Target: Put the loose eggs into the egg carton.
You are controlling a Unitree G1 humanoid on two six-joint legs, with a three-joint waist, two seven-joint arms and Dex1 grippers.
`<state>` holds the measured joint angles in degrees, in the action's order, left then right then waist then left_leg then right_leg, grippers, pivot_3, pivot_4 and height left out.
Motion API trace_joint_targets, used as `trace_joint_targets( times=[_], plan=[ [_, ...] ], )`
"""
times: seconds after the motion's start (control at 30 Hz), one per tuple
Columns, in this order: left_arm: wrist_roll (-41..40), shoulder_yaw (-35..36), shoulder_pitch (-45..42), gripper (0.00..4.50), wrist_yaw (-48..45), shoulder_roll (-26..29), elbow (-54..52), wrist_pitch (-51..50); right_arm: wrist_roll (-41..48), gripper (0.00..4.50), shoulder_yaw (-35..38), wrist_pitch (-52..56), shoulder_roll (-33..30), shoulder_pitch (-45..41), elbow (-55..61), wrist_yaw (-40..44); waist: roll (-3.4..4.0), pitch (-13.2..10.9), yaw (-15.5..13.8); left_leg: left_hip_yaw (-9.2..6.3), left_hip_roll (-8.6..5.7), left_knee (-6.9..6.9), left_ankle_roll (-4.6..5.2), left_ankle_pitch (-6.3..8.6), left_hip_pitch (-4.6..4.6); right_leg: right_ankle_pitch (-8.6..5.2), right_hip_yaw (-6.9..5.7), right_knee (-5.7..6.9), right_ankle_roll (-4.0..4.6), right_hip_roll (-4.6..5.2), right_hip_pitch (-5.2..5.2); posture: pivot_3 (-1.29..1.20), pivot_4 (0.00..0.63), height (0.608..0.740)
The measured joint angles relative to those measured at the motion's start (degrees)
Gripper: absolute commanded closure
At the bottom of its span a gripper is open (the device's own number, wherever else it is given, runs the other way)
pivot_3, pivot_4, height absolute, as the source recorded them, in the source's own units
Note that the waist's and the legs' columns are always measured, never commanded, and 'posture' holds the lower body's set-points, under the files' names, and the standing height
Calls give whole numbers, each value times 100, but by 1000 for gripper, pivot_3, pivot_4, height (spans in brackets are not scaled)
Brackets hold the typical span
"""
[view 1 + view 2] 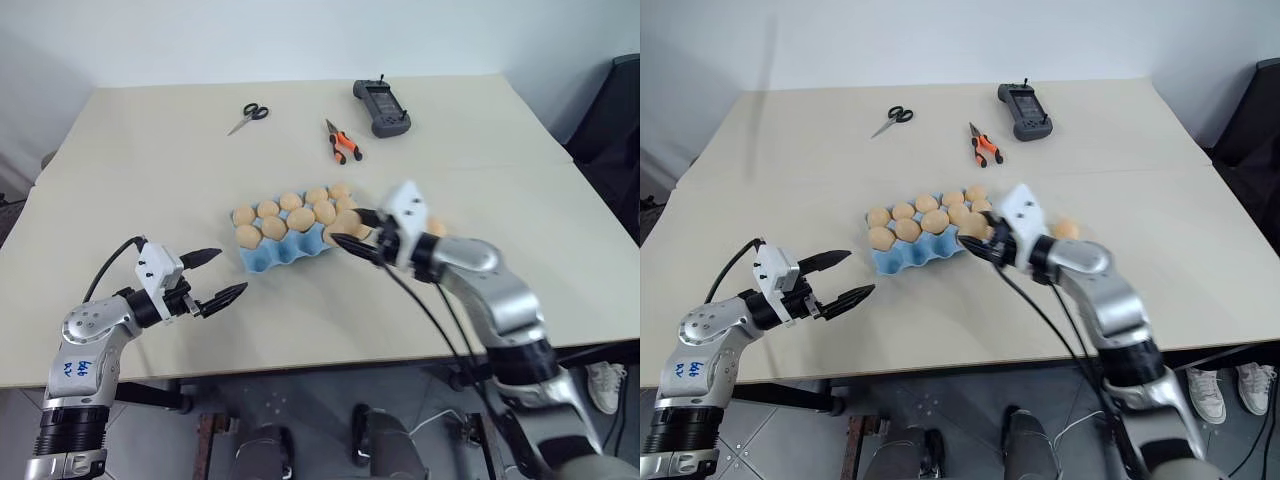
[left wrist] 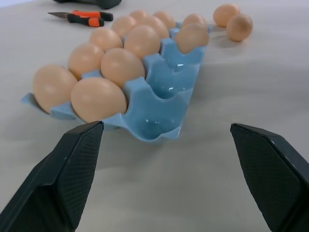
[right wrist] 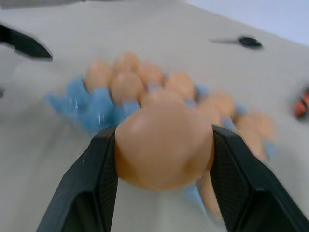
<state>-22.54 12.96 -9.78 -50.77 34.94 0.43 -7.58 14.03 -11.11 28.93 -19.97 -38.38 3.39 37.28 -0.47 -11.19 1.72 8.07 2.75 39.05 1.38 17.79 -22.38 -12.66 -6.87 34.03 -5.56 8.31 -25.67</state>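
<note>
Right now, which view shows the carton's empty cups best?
Left wrist view: the egg carton sits close, its near row's unfilled cups facing the camera. Both eye views show the carton small, from above. In the right wrist view the held egg blocks much of it.

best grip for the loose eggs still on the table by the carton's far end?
Pinch one loose egg across its narrow middle, coming from above. The two loose eggs seem to touch, and the egg carton sits close alongside, so a side approach looks crowded.
</note>
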Motion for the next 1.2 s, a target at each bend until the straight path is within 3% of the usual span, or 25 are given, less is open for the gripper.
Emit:
trace_joint_targets(
  times=[0.17,0.4,0.6,0.83,1.03,1.2],
  plan=[
    [-7,11,174,0,109,-2,-225,-105,-404,2253,-385,-233,313,-208,-799,-68,-1,1,-25,20,-4,0,-6,18,-11,5,-35,-8,-10,15,0,0,150,740],
    [-71,15,243,0,194,-2,-488,-221,-347,59,-233,-402,563,-288,-996,-25,-2,1,19,58,2,0,-13,46,-5,13,-96,-20,-24,15,-5,0,150,740],
    [-77,-50,136,0,185,-4,-581,-324,95,24,153,-410,29,371,356,449,-6,3,-47,51,5,-1,-18,55,-5,11,-102,-26,-23,6,-3,0,150,740],
    [-73,-414,-209,0,-13,-46,-626,-321,258,24,1536,-1034,-999,2202,901,572,-6,3,-135,81,-1,0,-5,63,1,11,-96,-49,-23,10,2,0,150,740],
    [-16,-854,-621,0,-339,-136,-292,-203,383,24,2907,-1888,-1088,3525,737,435,-5,3,-151,94,2,0,-12,60,13,6,-86,-49,-14,0,7,0,150,740],
    [39,-1066,-931,0,-578,-218,75,-85,455,24,2970,-1990,-1092,3690,679,481,-6,3,-11,108,7,0,0,55,30,9,-70,-54,-7,7,9,0,150,740]
  ],
)
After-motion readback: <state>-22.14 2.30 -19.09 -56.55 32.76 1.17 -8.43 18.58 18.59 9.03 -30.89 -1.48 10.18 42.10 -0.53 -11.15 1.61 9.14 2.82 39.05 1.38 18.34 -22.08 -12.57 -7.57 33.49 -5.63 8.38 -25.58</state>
